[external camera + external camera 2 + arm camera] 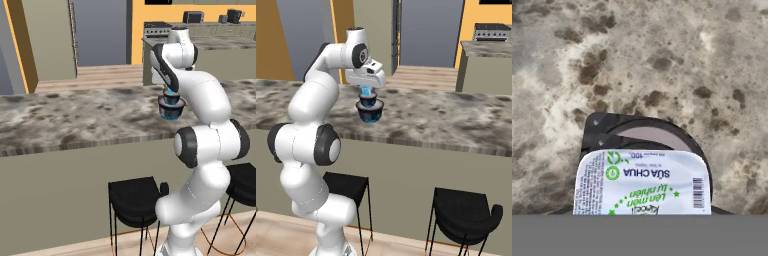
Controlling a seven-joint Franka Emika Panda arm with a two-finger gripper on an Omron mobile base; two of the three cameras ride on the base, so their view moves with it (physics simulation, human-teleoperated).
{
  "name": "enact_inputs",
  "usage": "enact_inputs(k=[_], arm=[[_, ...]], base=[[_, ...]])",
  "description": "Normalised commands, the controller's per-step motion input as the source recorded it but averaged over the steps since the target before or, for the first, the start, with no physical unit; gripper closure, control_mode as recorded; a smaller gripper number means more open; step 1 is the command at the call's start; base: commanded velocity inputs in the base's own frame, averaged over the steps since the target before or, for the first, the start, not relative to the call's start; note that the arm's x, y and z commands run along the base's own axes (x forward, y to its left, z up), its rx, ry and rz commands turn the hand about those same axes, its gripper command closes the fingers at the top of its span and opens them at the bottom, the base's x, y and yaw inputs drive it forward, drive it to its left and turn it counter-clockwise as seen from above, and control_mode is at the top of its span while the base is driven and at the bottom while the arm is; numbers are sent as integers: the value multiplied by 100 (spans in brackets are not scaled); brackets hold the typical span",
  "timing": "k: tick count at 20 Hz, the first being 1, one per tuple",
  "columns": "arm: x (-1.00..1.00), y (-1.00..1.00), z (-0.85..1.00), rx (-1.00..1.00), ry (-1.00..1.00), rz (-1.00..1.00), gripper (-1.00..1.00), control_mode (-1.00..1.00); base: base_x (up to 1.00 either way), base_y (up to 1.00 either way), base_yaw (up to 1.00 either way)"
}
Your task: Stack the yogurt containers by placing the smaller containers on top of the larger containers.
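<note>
The round dark-blue yogurt cup (171, 109) (370, 112) stands on the marble counter (75, 117). Directly on top of it is a middle-sized dark cup, and on top of that the tiny light-blue cup (171, 98) (367, 94). My gripper (171, 94) (367, 91) points straight down, its fingers closed around the small cup's sides. In the hand view the small cup's pale printed lid (642, 182) lies close at the bottom. Behind it shows the dark cup's rim and whitish-grey top (644, 132). The lid hides my fingertips.
The marble counter (446, 117) stretches wide on both sides of the cups. Black stools (134, 200) (463, 212) stand below its front edge. A second counter with appliances (220, 30) lies far behind.
</note>
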Motion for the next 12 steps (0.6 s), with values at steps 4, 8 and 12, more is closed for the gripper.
enact_inputs(k=[4, 8, 12], arm=[[0, 0, 0, 0, 0, 0, -100, -100], [0, 0, 0, 0, 0, 0, -100, -100], [0, -3, 1, 0, 0, 0, -100, -100]], base=[[0, 0, 0], [0, 0, 0], [0, 0, 0]])
